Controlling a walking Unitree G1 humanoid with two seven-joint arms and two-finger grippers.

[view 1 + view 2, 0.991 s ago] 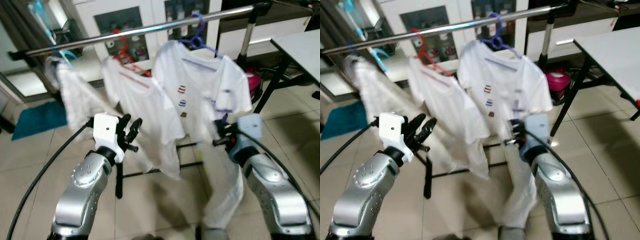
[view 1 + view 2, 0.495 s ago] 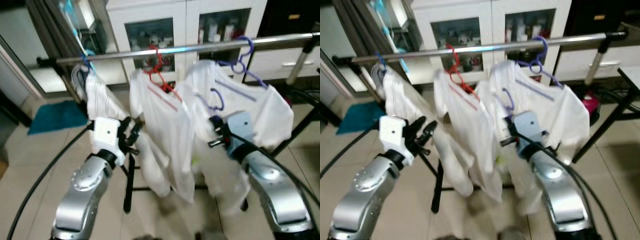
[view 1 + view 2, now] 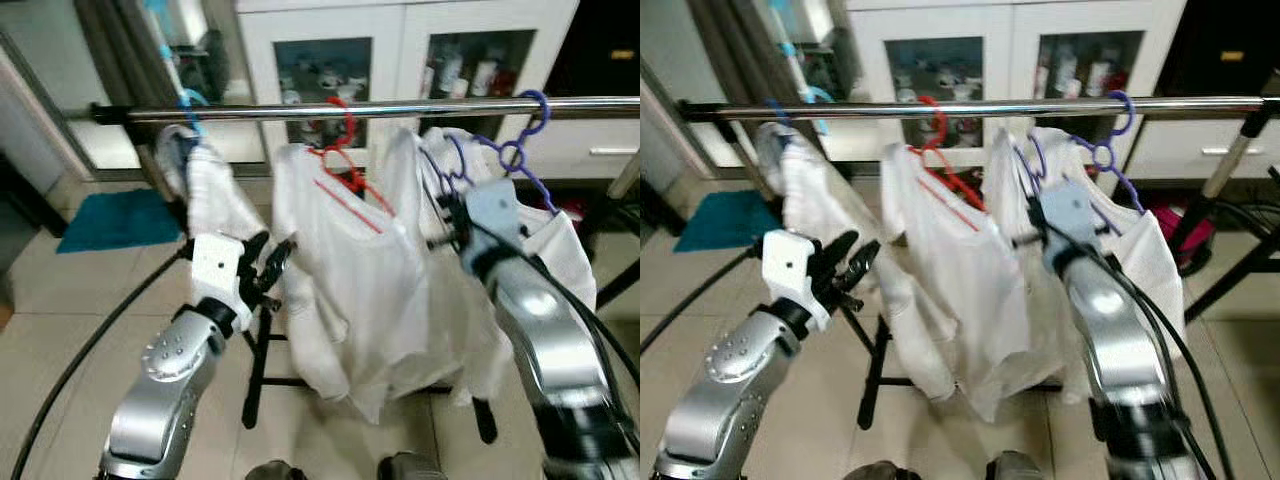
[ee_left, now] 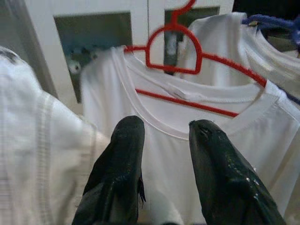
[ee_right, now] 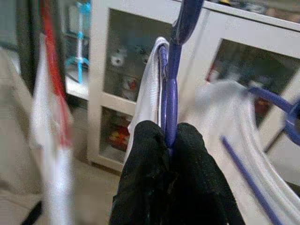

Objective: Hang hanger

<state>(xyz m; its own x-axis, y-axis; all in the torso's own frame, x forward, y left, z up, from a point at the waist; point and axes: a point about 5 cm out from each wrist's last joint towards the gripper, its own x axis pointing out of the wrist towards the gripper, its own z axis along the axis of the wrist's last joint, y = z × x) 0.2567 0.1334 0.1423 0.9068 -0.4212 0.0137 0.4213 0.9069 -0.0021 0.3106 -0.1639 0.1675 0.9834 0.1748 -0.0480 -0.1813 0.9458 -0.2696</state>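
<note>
A silver rail (image 3: 400,107) runs across at chest height. On it hang a light blue hanger (image 3: 190,100) with a white cloth, a red hanger (image 3: 342,125) with a white shirt (image 3: 350,270), and a purple hanger (image 3: 528,128) with a white shirt. My right gripper (image 3: 447,218) is shut on the neck of a second purple hanger (image 5: 172,75), which carries a white shirt (image 5: 149,93), its hook just below the rail between the red and purple ones. My left gripper (image 4: 164,140) stands open, apart from and in front of the red hanger's shirt.
A white cabinet (image 3: 400,40) with glass doors stands behind the rail. The rack's black legs (image 3: 255,370) reach the tiled floor. A teal mat (image 3: 115,220) lies at the left. Black cables trail from both arms.
The camera has swung, so the rail now looks level. My right gripper has lifted the purple hanger and its shirt closer to the rail. The left gripper has stayed open at the same height.
</note>
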